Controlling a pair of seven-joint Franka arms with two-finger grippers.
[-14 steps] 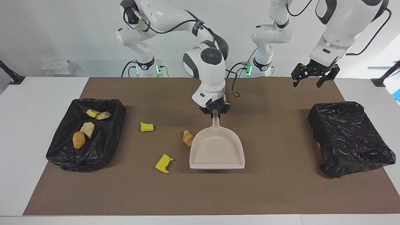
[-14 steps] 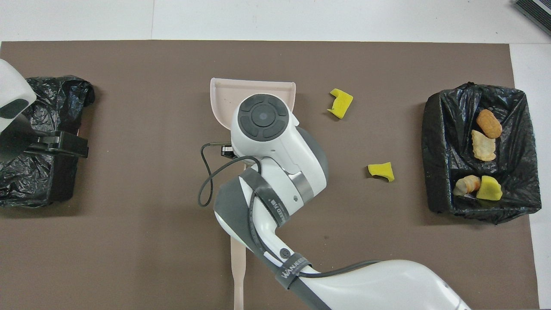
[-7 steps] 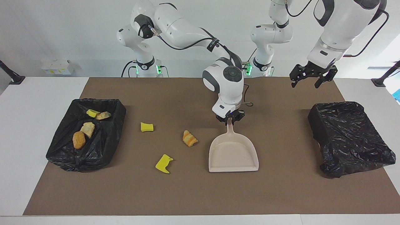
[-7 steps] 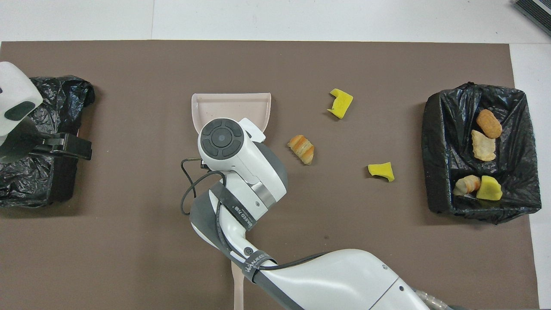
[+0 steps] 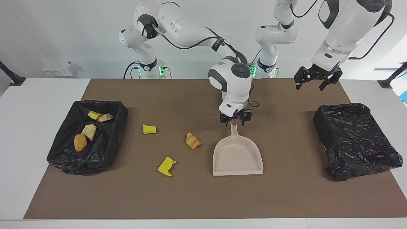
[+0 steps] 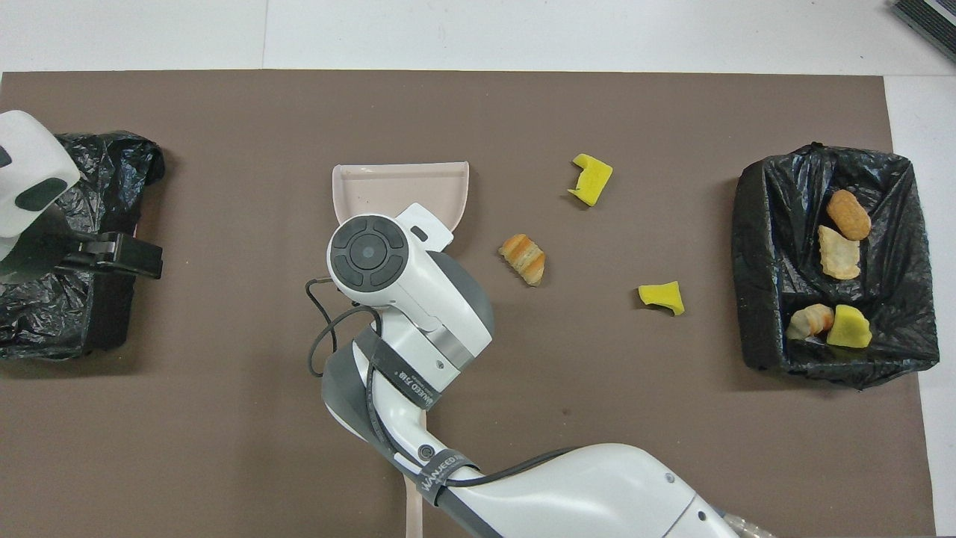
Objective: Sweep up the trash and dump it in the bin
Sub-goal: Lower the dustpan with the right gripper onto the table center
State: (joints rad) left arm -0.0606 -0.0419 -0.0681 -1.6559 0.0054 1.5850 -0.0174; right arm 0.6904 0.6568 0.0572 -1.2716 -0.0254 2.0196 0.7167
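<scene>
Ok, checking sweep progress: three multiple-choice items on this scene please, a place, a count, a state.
1. Where is the orange lump? A on the mat beside the dustpan; B in the dustpan; C in a bin.
2. How many pieces lie in the open bin? A two; B four; C seven.
3. The dustpan is: A empty, flat on the mat; B full; C raised.
A: it lies on bare mat. B: four show inside. A: its tray is bare, resting flat.
</scene>
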